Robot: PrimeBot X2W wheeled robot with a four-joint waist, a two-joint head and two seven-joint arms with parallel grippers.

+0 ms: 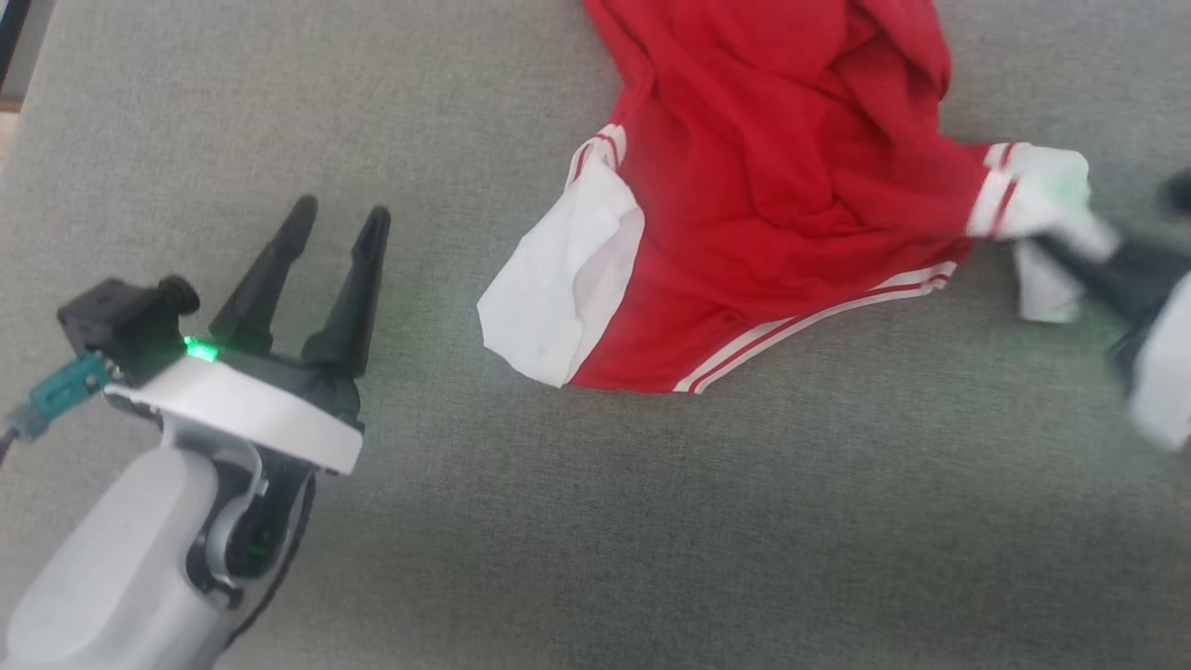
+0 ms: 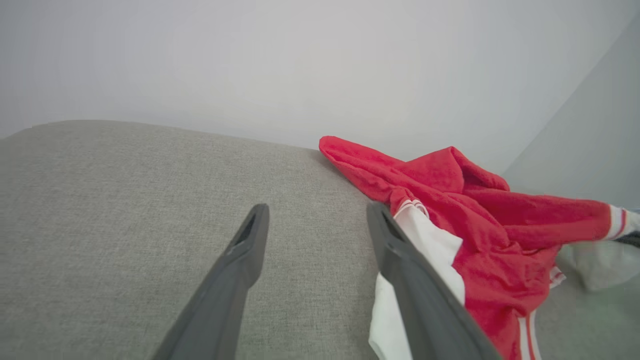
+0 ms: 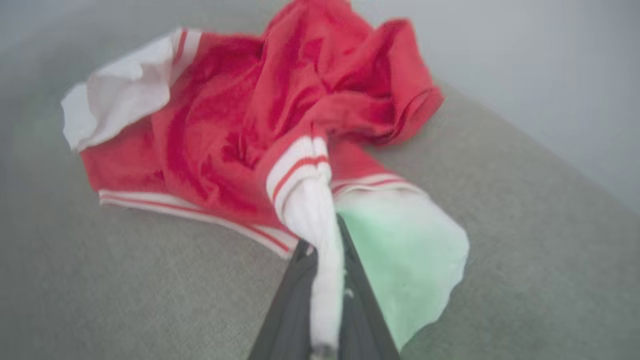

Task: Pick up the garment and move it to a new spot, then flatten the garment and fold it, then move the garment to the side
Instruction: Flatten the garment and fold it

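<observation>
The grey fabric surface (image 1: 651, 540) takes up nearly all of what you see. It has plenty of bare room near you and to the left, which I judge is where a new spot could be. The garment (image 1: 772, 186) lies crumpled at the far right of it, with its red body bunched and its striped hem (image 1: 819, 321) toward you. Its left sleeve (image 1: 568, 279) is flopped out white to the left, so it needs spreading before any fold. Your left gripper (image 1: 340, 212) sits at the near left, well apart from the cloth. Its fingers are spread wide with nothing between them, probably so it can take that loose sleeve. Your right gripper (image 3: 325, 305) is clamped on the right sleeve (image 3: 307, 210) at the garment's right edge. The cloth runs taut from the striped cuff (image 3: 300, 165) into the fingers, which suggests a hold meant to drag or lift the whole piece.
</observation>
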